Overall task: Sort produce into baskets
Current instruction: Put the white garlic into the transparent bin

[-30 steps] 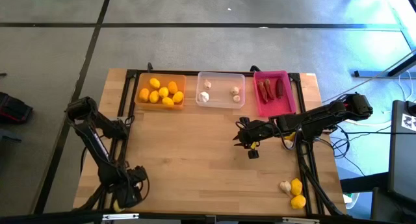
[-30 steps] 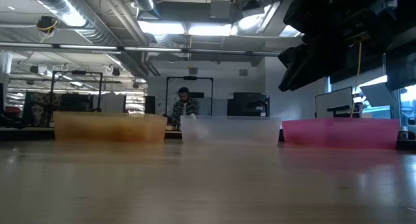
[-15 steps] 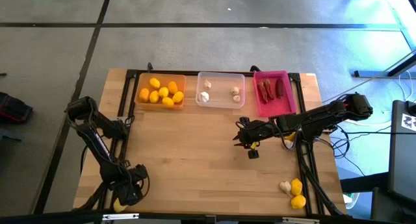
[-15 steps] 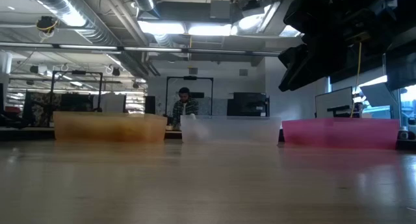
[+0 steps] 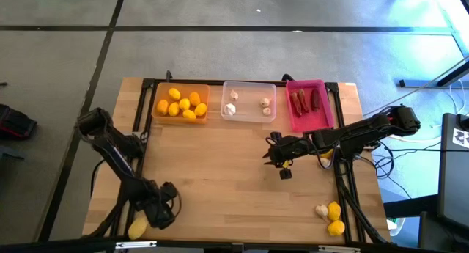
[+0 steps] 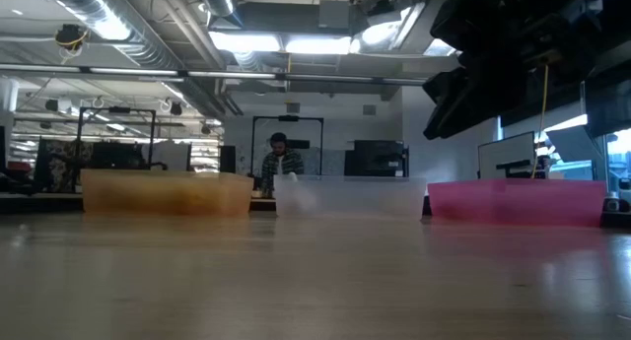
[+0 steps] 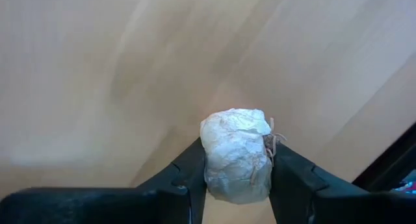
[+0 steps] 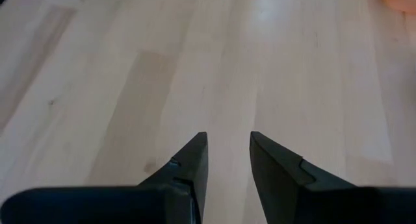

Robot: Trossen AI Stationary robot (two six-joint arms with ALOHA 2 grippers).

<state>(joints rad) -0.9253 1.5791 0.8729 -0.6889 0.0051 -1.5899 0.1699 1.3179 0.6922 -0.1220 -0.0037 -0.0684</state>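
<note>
A: The left pincer (image 7: 237, 178) is seen pinching a garlic bulb (image 7: 236, 154), lower left of the high view, above the tabletop (image 5: 220, 165).

B: Slippage is risked; the papery skin could be crushed. The right pincer (image 8: 227, 160) is held slightly spread, empty.

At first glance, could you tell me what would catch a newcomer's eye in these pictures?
Three trays line the table's far edge: orange tray with yellow fruit, clear tray with bulbs, pink tray with dark red pieces. At the near left corner, the left gripper pinches a garlic bulb.

Garlic bulb (image 7: 236, 156), white, papery, clamped in left gripper (image 7: 238, 164) above table.
</note>
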